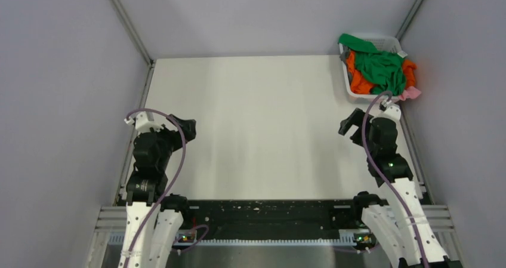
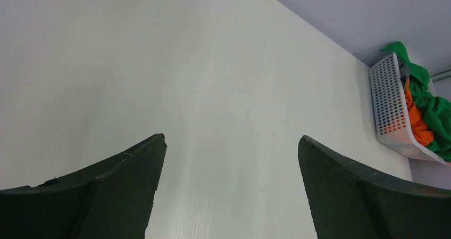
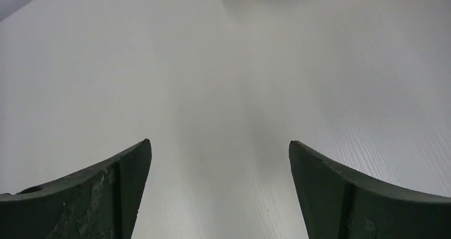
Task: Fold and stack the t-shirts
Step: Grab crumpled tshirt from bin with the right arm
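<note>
At the near left of the table point(image 1: 256, 131), the left gripper point(image 1: 186, 128) hangs well above the bare white surface, jaws spread wide and holding nothing. Its wrist view shows only tabletop between the fingers. Across the open middle, the right gripper point(image 1: 349, 125) is likewise wide apart and empty, and it sits much closer to the far right corner. There the white basket point(image 1: 346, 86) holds the t-shirts: the green t-shirt point(image 1: 382, 68) lies crumpled on top, draped over the far rim, the orange t-shirt point(image 1: 360, 83) is beneath it, and a pink piece point(image 1: 410, 93) spills over the near right edge.

The step in hand looks like fetching the first shirt. The right arm is best placed for it. It should pinch the green cloth high on the heap, lift until it clears the orange, then carry it to the middle, where both arms can spread it flat.

How many shirts lie deeper is hidden. The right wrist view catches only a corner of the basket, and the pink piece is too small to identify.
</note>
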